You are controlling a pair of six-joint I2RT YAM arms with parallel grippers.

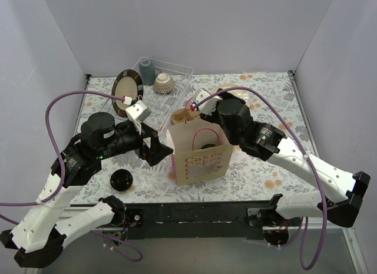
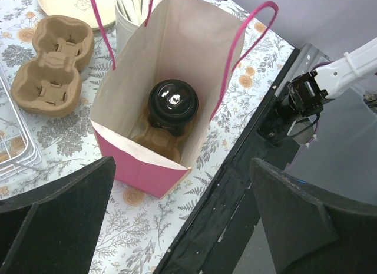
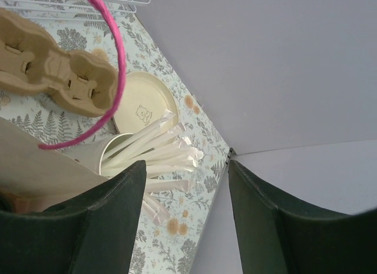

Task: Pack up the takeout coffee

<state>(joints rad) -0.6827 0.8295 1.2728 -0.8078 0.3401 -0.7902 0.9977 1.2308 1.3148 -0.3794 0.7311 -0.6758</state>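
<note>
- A round black lid (image 1: 121,180) is seen on the desk (image 1: 253,174) by the left arm; what is under it cannot be told.
- The left fingers (image 2: 59,215) are spread wide just left of the paper bag (image 1: 200,159), and nothing is held.
- One coffee cup (image 2: 172,103) is set upright in a brown tray (image 2: 159,141) inside the bag.
- The right fingers (image 3: 88,227) are spread apart at the bag's far edge, beside its pink handle (image 3: 115,62).

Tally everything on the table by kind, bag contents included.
Bag: 1
Lidded coffee cup: 1, in the bag
Carriers: 2, one under that cup
Loose black lid: 1
Plates: 2, the other beige
Straw cup: 1
Grey cup: 1
Ribbed beige pot: 1
Rack: 1
Total: 11
</note>
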